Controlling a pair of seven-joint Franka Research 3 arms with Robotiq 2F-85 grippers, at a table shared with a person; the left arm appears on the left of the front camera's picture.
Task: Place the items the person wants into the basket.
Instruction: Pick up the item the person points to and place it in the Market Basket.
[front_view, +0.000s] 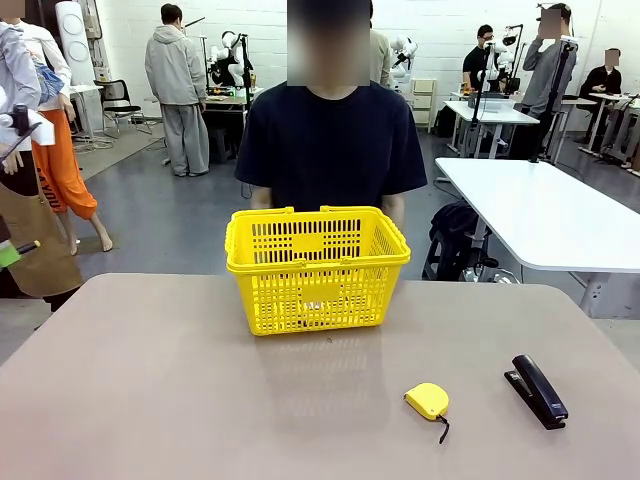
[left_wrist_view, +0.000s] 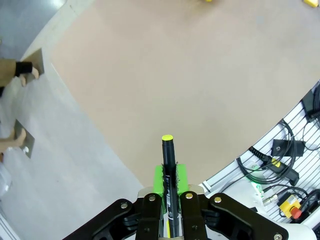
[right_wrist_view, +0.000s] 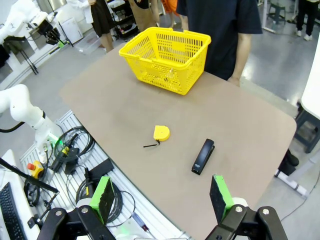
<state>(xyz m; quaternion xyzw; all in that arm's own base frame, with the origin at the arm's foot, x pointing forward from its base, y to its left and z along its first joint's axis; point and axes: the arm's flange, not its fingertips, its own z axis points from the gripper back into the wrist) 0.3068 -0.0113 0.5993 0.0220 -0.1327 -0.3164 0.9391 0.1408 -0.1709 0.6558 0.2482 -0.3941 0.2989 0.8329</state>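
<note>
The yellow lattice basket (front_view: 317, 268) stands upright at the table's far side; the thin black yellow-tipped pen (left_wrist_view: 168, 167) sits clamped roughly level.

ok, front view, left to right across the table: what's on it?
yellow basket → yellow tape measure → black stapler. The basket sits at the far side in front of the person; the other two lie nearer the camera.

Open table (front_view: 180, 390) before basket (front_view: 317, 268), tape measure (front_view: 427, 400) and stapler (front_view: 538, 390) obstructing front right
</note>
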